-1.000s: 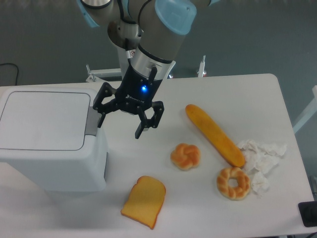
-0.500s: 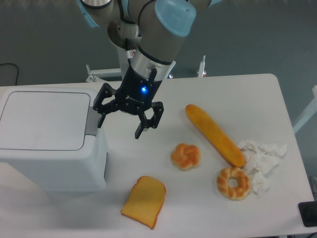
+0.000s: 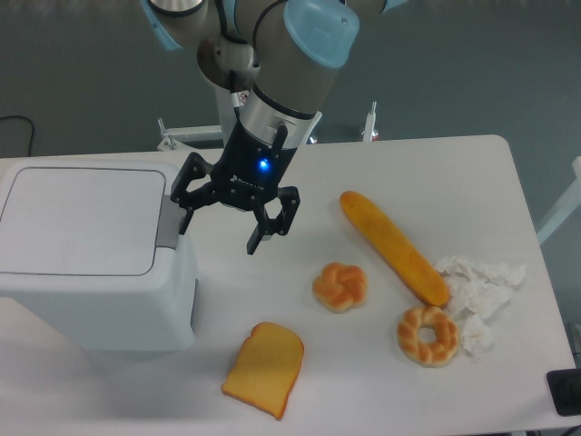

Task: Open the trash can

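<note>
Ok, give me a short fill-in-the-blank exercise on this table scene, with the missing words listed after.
1. The trash can has its lid ____.
2. The pincer hangs with its fingers ____, holding nothing.
3. The long baguette lies with its lower end against the crumpled ____.
4. The bread slice lies nearest the table's ____ edge.

Missing words: shut; open; paper; front
</note>
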`<state>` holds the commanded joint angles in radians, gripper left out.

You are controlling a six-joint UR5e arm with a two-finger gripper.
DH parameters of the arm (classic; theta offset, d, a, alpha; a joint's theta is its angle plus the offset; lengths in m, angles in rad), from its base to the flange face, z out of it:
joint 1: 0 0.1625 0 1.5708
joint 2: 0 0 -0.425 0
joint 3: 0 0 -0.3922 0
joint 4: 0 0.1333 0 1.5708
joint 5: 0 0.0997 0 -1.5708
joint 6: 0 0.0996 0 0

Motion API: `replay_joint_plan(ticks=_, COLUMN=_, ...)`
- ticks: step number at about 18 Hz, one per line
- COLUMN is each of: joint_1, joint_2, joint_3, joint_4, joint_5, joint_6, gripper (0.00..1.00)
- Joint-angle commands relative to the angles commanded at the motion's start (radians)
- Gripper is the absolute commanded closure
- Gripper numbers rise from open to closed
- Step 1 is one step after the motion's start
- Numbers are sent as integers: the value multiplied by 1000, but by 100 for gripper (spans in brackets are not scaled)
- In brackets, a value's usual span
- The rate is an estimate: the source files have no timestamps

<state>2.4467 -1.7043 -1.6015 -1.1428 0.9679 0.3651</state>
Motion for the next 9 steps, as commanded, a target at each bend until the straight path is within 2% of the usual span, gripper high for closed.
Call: replay_joint_plan(ticks=9, joint_1=-8, joint_2=0, joint_3=-9, joint_4=0, joint_5=0, joint_6=2, gripper=0)
